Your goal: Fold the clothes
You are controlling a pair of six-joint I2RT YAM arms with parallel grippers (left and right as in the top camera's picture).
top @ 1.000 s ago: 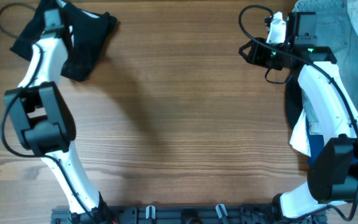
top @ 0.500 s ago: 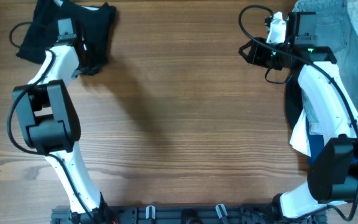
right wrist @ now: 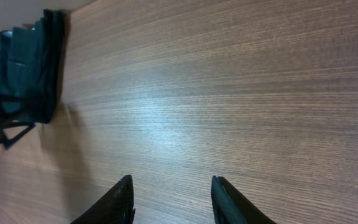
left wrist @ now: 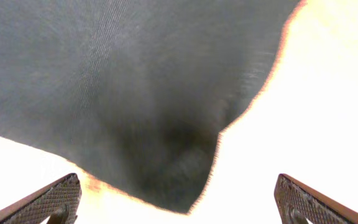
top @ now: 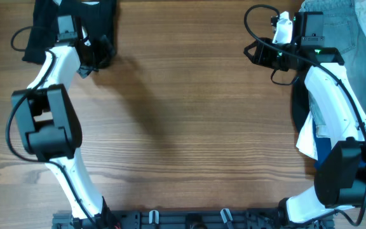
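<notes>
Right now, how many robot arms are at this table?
2. The left arm reaches over the black garment at the far left corner; the right arm stands beside the clothes pile on the right.

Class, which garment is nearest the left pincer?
The black garment, at the far left edge; the grey jeans and white cloth lie at the opposite, right edge.

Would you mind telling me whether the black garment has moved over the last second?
Yes: the black garment has pulled up toward the table's far edge.
</notes>
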